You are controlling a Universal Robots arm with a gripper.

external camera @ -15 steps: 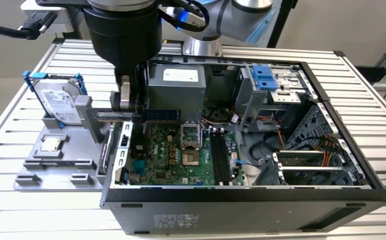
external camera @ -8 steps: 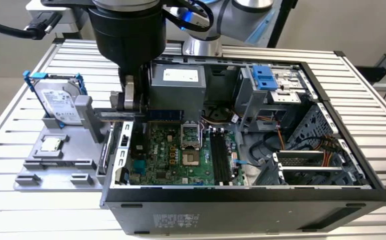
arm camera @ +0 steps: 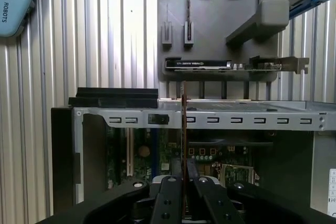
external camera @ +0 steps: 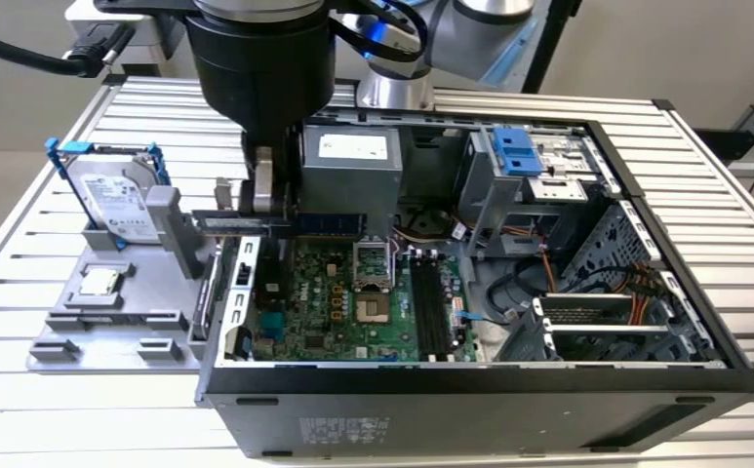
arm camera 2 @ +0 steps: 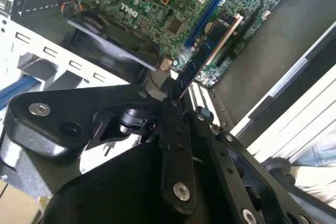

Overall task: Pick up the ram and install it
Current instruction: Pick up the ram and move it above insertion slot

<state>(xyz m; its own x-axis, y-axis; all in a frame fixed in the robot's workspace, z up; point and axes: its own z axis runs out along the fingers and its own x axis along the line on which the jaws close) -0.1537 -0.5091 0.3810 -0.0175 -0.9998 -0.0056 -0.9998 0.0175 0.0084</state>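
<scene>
- Your gripper (arm camera: 184, 176) is clamping tight on the ram (arm camera: 184, 129), which is showing edge-on in the first wrist view.
- You are holding the ram in the air over the computer case (external camera: 481, 385), above its wall on the exterior view's left and clear of the motherboard (external camera: 337, 302) inside.
- By my judgement you are in the carrying step. The ram is not yet sitting in the black memory slots (external camera: 431, 302) deeper inside the case, nor lying in line with them.
- Outside the case, the hard drive (external camera: 114, 210) is wearing a white label, and the power supply box (external camera: 350, 146) inside is wearing another. I am leaving their print unread.
</scene>
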